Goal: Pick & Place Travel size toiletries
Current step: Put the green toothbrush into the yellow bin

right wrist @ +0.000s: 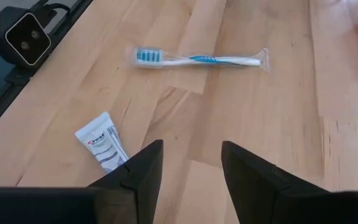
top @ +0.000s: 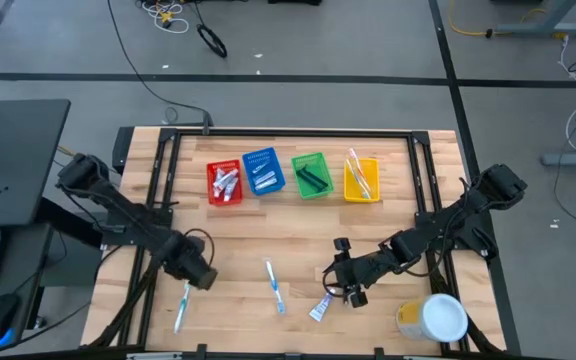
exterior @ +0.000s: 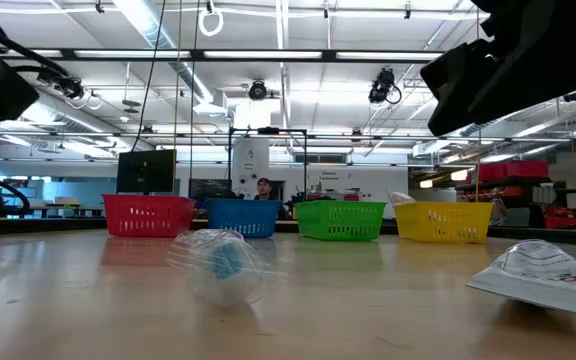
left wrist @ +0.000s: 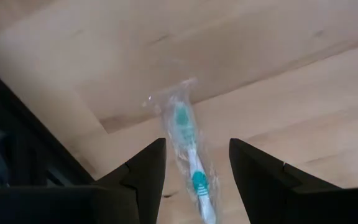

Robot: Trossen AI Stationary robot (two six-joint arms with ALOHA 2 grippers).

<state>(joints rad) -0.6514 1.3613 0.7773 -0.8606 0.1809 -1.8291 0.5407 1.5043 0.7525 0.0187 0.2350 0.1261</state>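
Left gripper [left wrist: 191, 168] hangs with fingers spread, empty, above a wrapped green-handled toothbrush [top: 182, 306] lying near the table's [top: 268, 240] near-left edge. Right gripper [right wrist: 191, 168], likewise spread and empty, hovers beside a toothpaste tube [right wrist: 102, 148]; a blue toothbrush [right wrist: 201, 59] lies on bare wood between the arms. Four bins [top: 293, 176] line the far side.

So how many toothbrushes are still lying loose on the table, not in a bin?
2. A wrapped teal toothbrush lies near the front left, under the open left pincer. A blue toothbrush lies front centre, beside a toothpaste tube. Arms may hide others.
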